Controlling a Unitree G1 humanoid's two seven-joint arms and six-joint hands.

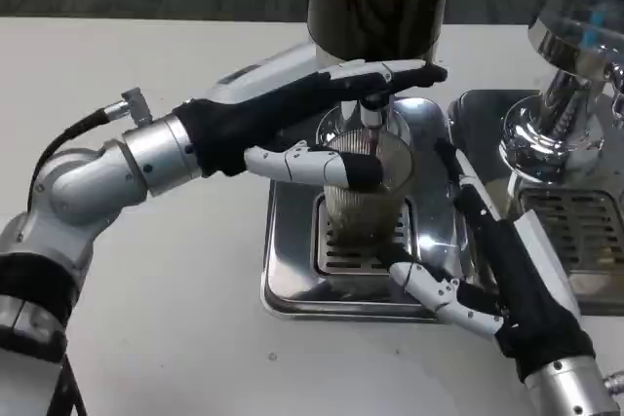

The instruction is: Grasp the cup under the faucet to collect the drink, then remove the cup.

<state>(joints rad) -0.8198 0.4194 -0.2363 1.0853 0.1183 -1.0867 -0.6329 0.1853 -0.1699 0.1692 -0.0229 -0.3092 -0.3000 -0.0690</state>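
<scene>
The left hand (pixel 327 119) is held open just above the cup (pixel 366 192), which stands on the steel drip tray (pixel 292 280) under the faucet (pixel 371 114) (apparently pouring). The right hand (pixel 478 270) hovers spread over the tray's right edge, holding nothing.

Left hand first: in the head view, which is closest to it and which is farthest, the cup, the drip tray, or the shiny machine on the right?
From the left hand:
1. Cup, its open fingers are just above it at the faucet.
2. Drip tray, just below, under the cup.
3. Shiny machine, far off at the right edge.
</scene>
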